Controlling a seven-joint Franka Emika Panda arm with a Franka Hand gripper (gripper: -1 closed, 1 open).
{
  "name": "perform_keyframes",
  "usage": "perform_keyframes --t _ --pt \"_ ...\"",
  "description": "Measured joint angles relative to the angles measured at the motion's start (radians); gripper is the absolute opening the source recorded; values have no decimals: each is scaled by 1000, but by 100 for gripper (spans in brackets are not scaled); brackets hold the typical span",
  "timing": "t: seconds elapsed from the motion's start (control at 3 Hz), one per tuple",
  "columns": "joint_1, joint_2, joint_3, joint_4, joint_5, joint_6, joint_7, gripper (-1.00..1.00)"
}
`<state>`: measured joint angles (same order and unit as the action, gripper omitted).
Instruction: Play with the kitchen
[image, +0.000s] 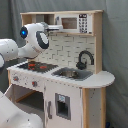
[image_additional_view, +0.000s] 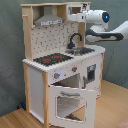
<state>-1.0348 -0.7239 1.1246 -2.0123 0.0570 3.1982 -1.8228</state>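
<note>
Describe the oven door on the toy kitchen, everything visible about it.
The oven door is a white panel with a large clear window, set below the hob in the kitchen front. In the second exterior view it hangs open, hinged along its left side and swung outward from the pale wood frame, with the dark oven cavity behind its top edge. Nothing touches it; the robot's arm is up by the top shelf.

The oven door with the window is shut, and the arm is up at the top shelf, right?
Not quite: the oven door hangs open, swung outward, as the second exterior view shows. The arm is indeed up at the kitchen's top shelf.
</note>
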Motion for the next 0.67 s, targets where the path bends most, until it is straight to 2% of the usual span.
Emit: perform_keyframes --t 0.33,0.67 --pt "-69 7 69 31 0 -4 -1 100" --pt "-84 61 90 92 2 -54 19 100"
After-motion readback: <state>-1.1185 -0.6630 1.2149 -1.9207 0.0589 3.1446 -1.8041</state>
